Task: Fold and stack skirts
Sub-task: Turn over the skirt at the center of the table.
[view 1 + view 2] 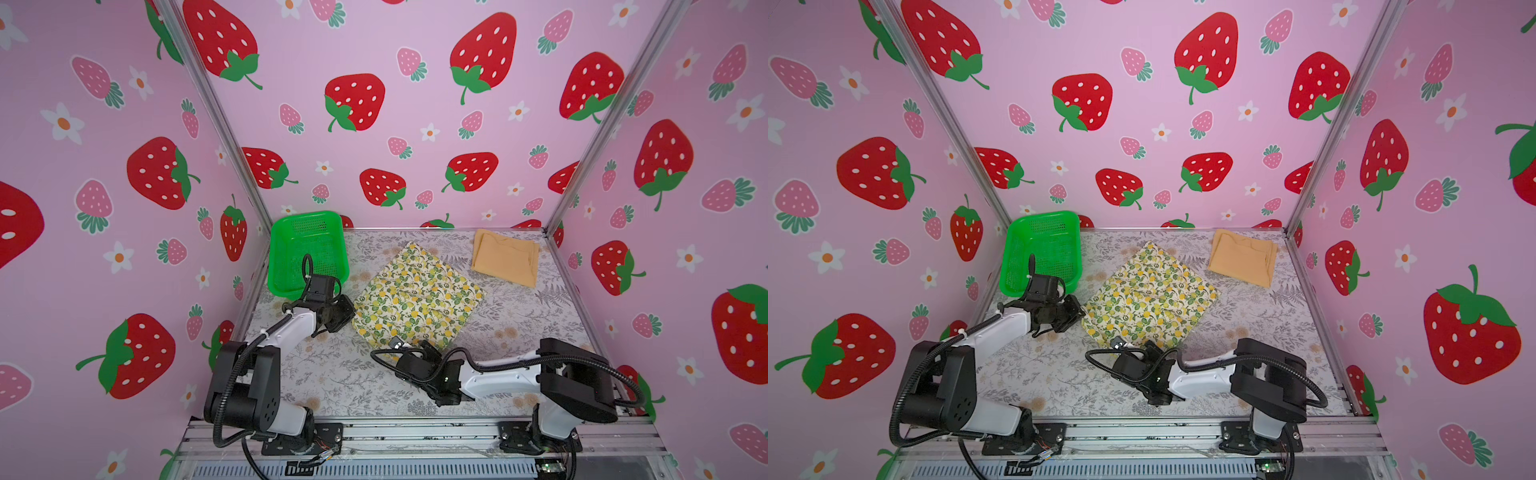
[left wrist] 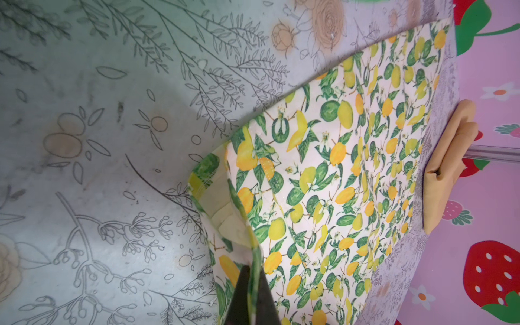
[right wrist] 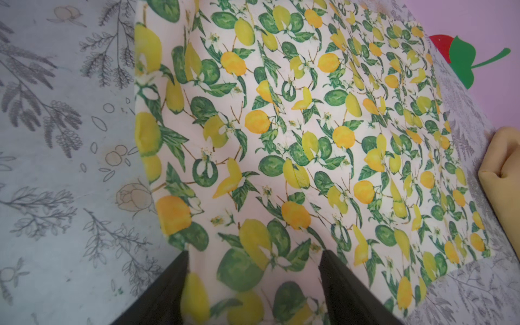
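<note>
Low at the lemon skirt [image 1: 415, 297], left fingers [image 2: 241, 297] tight on its edge, right fingers [image 3: 157, 292] apart over it.

White arm links [image 1: 300, 325], black joints [image 1: 249, 374], corrugated black cables [image 1: 215, 424], black fingers [image 3: 168, 289]

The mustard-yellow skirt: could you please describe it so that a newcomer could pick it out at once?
On the floral-printed table, look to the far right corner. The mustard-yellow skirt lies there, folded into a rectangle. It is plain, unlike the lemon-print skirt mid-table, and cloth, unlike the green basket at far left.
</note>
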`<state>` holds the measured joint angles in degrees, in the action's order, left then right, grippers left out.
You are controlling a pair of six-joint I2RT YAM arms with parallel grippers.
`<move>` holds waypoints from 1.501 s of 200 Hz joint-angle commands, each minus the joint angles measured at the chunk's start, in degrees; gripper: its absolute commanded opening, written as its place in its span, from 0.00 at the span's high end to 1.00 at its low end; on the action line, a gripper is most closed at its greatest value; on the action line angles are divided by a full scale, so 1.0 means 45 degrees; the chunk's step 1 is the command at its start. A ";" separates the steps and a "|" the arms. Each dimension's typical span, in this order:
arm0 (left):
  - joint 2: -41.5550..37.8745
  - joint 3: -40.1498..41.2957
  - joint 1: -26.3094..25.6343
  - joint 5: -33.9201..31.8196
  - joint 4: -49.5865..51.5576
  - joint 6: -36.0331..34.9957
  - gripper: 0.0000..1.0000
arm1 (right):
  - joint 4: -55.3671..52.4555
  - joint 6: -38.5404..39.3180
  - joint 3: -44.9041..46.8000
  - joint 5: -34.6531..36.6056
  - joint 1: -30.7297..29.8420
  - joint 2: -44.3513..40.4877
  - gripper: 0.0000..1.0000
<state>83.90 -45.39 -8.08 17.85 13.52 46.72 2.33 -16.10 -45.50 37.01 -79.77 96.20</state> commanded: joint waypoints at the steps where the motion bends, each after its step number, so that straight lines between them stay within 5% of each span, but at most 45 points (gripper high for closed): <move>1: 0.0137 -0.0554 0.0078 0.0158 0.0101 0.0014 1.00 | -0.0307 -0.0464 0.0026 0.0565 -0.0047 -0.0179 0.30; 24: 0.0235 -0.0639 0.0095 0.0158 0.0089 0.0030 1.00 | -0.0322 -0.0466 0.0149 0.0492 -0.0048 -0.0186 0.36; 51: 0.0435 -0.0873 0.0117 0.0175 0.0120 -0.0030 1.00 | -0.0326 -0.0524 0.0131 0.0379 -0.0047 -0.0171 0.68; 83: 0.0575 -0.1243 0.0194 0.0172 0.0252 -0.0084 1.00 | -0.0455 -0.0472 -0.0111 0.0133 -0.0047 -0.0598 0.85; 180: -0.1018 -0.3623 0.0335 -0.0156 0.1784 -0.0768 1.00 | -0.1363 0.0114 -0.2362 -0.2232 -0.0047 -0.1698 0.92; 300: -0.2729 -0.4525 0.0471 -0.1044 0.2900 -0.1406 1.00 | -0.1540 0.0383 -0.3702 -0.3982 -0.0047 -0.1167 1.00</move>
<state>73.65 -62.15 -6.44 15.38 24.75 41.80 -4.21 -15.14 -59.37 21.74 -79.77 89.89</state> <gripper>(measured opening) 0.054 0.052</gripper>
